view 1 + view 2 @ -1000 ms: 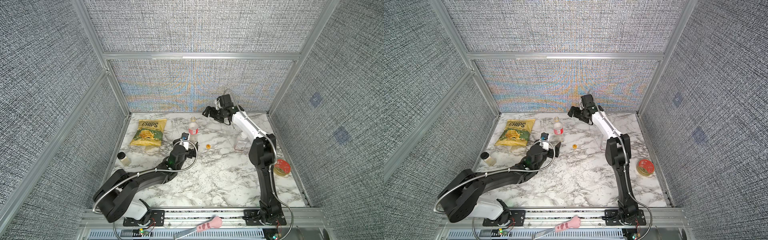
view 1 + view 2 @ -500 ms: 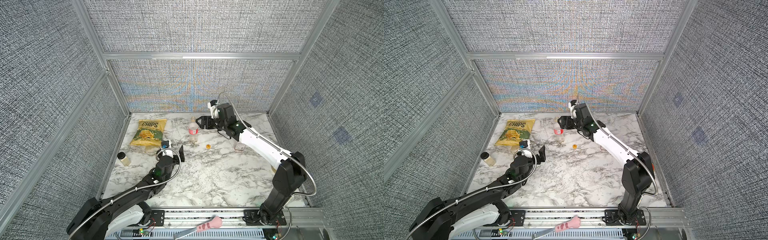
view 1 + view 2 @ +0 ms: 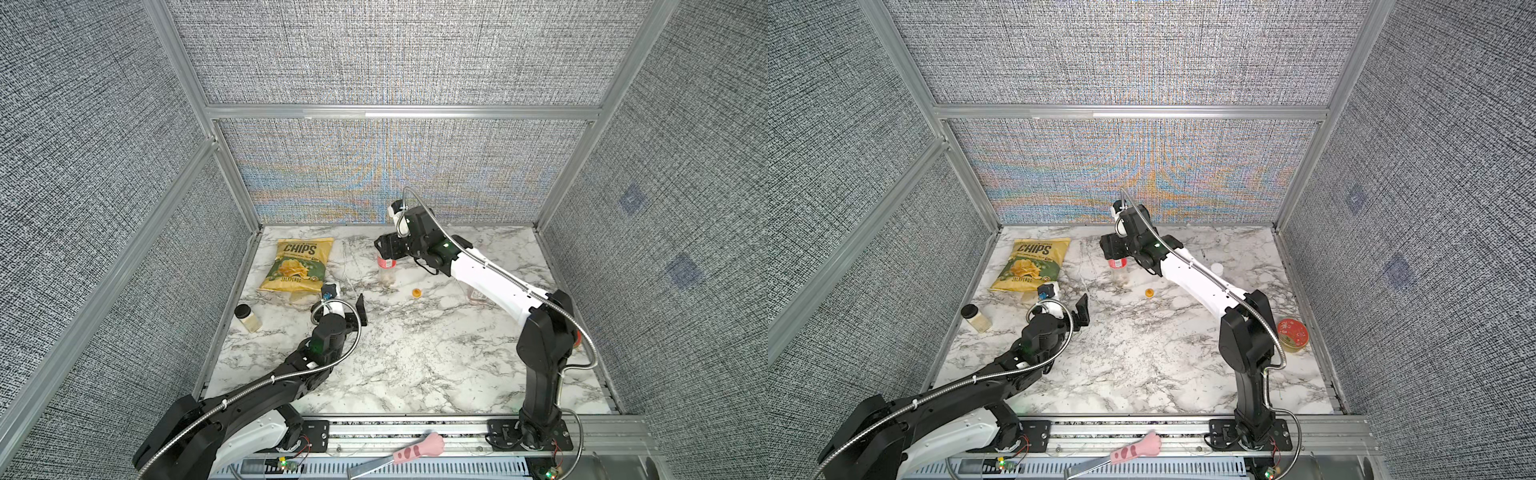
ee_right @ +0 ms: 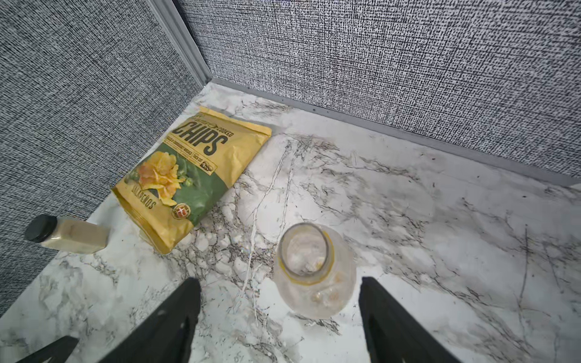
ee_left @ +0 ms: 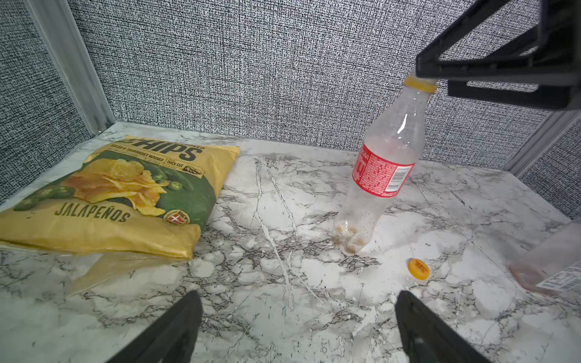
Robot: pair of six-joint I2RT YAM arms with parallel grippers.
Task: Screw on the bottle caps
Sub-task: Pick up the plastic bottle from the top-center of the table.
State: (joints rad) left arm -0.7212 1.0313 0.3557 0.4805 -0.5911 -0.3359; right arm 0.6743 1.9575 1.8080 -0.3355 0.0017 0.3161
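Orange-yellow round plastic cap [image 5: 418, 268] later; first centre wide-open, empty right gripper [image 4: 278, 284] around clear red-labelled plastic bottle [image 5: 382, 171] neck, then squeeze gently.

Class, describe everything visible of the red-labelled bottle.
The red-labelled bottle is clear plastic, round, with a barcode on its label and a yellow ring at the neck. Its mouth is open, uncapped. Brownish residue sits inside its base. It stands on the marble table, between the right gripper's spread fingers.

The left arm [image 3: 291, 374] lies low, angled toward one o'clock, left hand [image 3: 345, 301] spread wide. The right arm [image 3: 490, 278] extends toward ten o'clock, right hand [image 3: 384, 246] angled downward, jaws apart.
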